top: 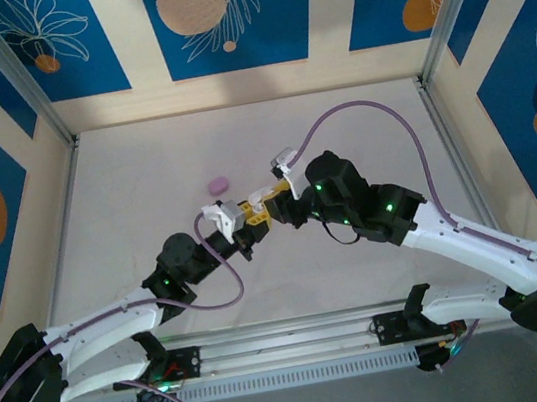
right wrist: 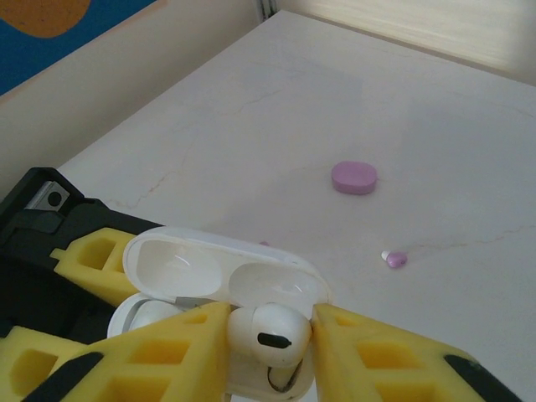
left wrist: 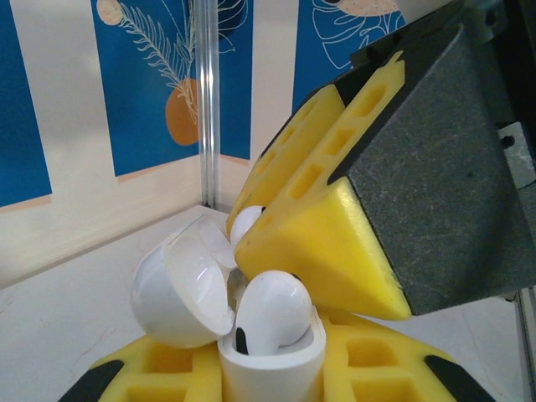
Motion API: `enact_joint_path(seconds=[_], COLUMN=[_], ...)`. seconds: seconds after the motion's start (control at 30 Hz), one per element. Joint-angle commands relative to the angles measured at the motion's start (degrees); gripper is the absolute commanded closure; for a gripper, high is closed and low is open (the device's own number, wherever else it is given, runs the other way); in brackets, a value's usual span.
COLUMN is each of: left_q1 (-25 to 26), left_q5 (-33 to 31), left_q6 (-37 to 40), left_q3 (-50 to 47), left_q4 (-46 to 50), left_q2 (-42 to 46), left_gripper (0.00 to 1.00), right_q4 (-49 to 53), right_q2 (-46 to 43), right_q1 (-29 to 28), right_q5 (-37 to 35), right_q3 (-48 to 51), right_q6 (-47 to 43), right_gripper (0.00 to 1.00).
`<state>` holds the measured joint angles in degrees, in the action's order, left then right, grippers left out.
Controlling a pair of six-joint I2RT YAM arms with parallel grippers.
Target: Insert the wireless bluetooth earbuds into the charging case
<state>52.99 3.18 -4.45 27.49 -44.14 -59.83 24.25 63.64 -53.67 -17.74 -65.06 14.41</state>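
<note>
left claw [left wrist: 270,377]: clamped on the open glossy white charging case [right wrist: 222,272].
right claw [right wrist: 270,322]: pinching white plastic earbud [right wrist: 265,333] at that case's rim.
counter [right wrist: 335,92]: wide bare room; lilac oval case [right wrist: 353,177], probably a lilac bud [right wrist: 394,259], well apart.

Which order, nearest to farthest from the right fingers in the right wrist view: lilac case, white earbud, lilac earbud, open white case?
1. White earbud, between the right gripper fingers.
2. Open white case, just behind it.
3. Lilac earbud, out to the right.
4. Lilac case, farthest back.
</note>
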Motion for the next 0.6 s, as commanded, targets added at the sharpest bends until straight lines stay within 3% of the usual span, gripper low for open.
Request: enact_joint_path(seconds=[0.0, 0.57], left_q1=[-0.16, -0.17], left_q5=[-0.36, 0.77], left_q6=[-0.65, 0.92], left_q3=[0.63, 0.64], left_q4=[-5.38, -4.58], left_q2=[1.21, 1.03], left_gripper=[0.85, 0.85], right_q4=[1.36, 1.13], right_q2=[-1.22, -4.31], right_q1=[-0.26, 4.05], right_q5=[2.80, 9.27], right_q3=[1.17, -0.70], right_q6=[0.91, 8.47], right_gripper=[0.66, 0.49])
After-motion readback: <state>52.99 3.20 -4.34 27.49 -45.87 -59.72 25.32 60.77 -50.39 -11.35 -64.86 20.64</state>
